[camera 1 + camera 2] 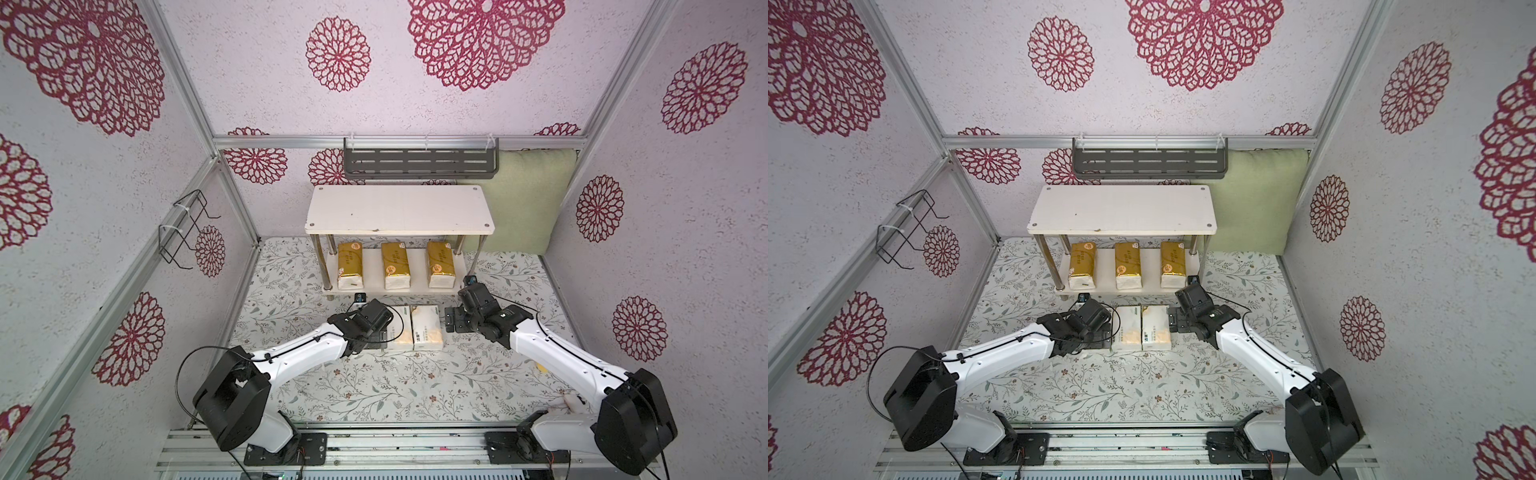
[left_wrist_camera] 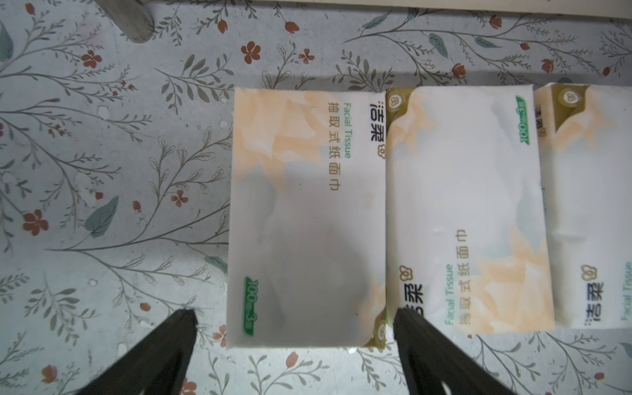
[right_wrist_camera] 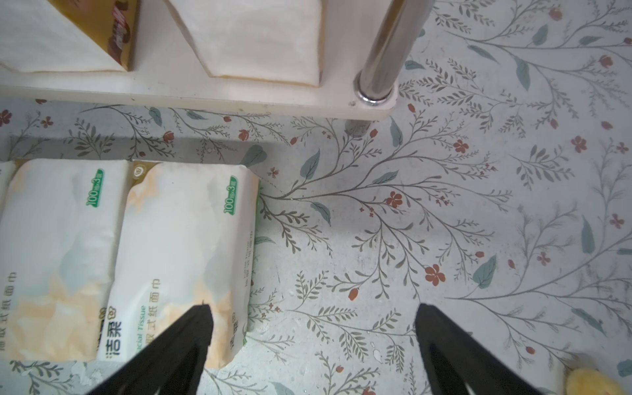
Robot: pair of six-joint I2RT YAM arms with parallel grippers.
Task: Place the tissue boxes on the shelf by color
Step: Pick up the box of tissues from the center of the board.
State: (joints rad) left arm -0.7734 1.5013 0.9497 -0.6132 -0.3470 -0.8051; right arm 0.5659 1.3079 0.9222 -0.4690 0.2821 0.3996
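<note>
Lab test booth with a homely look: aluminium frame (image 1: pixel 291 142), flower-patterned wall panels (image 1: pixel 257 75), rail-mounted robot arms (image 1: pixel 299 349).

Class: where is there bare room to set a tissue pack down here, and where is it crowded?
Free: the top shelf board; the tablecloth between the white packs and the arms' bases. Crowded: the lower shelf board, three gold packs with narrow gaps; the white packs' row, with the left gripper and right gripper open at its ends.

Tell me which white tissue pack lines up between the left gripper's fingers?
The end white tissue pack, farthest from the right gripper; the other two lie outside the fingers.
</note>
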